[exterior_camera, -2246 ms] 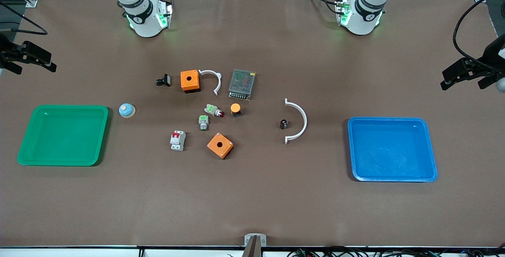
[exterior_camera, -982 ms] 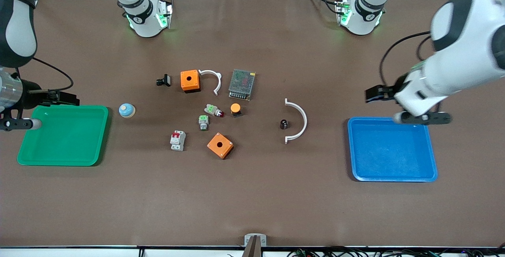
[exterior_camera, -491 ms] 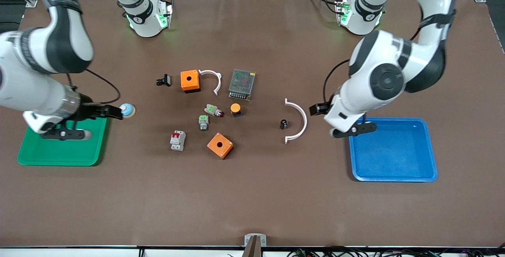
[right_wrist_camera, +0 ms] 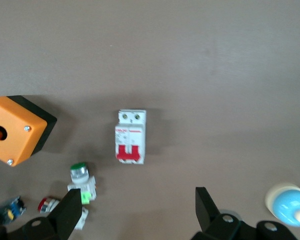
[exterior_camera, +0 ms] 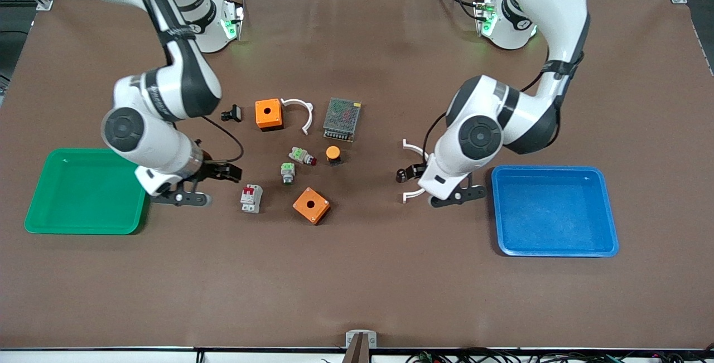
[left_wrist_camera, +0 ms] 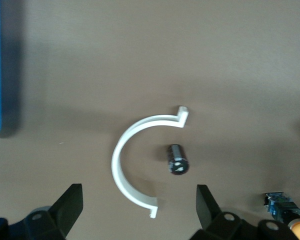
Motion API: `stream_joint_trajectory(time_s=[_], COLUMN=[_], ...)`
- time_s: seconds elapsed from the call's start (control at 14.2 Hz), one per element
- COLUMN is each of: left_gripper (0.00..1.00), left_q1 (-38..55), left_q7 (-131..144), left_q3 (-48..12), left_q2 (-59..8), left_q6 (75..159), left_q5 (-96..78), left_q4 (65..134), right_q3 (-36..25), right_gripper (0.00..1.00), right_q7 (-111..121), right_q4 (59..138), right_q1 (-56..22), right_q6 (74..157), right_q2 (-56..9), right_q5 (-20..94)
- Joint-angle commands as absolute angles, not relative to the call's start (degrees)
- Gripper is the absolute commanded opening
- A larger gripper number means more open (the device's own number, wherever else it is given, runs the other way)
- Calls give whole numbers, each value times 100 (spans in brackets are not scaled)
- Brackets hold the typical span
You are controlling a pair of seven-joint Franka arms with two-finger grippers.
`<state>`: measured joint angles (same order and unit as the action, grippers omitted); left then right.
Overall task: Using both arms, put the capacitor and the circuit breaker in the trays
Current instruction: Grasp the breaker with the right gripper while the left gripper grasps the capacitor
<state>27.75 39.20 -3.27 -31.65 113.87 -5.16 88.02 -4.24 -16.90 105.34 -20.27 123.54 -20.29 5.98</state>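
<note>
The left gripper (left_wrist_camera: 135, 212) has swung in and hangs over the capacitor (exterior_camera: 400, 174), fingers apart. The right gripper (right_wrist_camera: 135, 215), also apart, has come beside the circuit breaker (exterior_camera: 251, 198). Both look ready to go down. The 2 parts lie on the brown table (exterior_camera: 357, 285), between the green tray (exterior_camera: 33, 223) and blue tray (exterior_camera: 611, 248).

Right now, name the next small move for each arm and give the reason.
Probably lower both: the left gripper hangs open over the capacitor lying inside the white half-ring, and the right gripper hangs open by the circuit breaker. Neither part is held yet.
</note>
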Motion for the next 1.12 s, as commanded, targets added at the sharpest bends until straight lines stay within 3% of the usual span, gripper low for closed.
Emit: stream_joint_trajectory(time_s=[0.0, 0.42, 0.77, 0.91, 1.05], left_gripper=[100, 100, 100, 98, 97], left_q1=[2979, 3225, 3410, 3437, 3437], left_q7=[4435, 5553, 5722, 5730, 5713], left_q3=[-281, -290, -290, -290, -290], left_q2=[-3269, -3682, -3806, -3814, -3876], left_q6=[11714, 12725, 13086, 13210, 13210], left_q5=[-186, -132, -114, -114, -44], left_q4=[8885, 9017, 9342, 9474, 9492], right_q3=[-492, -492, -492, -492, -492], right_gripper=[100, 100, 99, 93, 76], right_q7=[-1714, -1775, -1775, -1767, -1767], right_q4=[10678, 10679, 10696, 10819, 10977], right_q1=[-2109, -2206, -2294, -2320, -2312], right_q6=[12883, 13912, 14492, 14738, 14854], right_q2=[-2232, -2979, -3409, -3463, -3480], right_q5=[703, 703, 703, 703, 703])
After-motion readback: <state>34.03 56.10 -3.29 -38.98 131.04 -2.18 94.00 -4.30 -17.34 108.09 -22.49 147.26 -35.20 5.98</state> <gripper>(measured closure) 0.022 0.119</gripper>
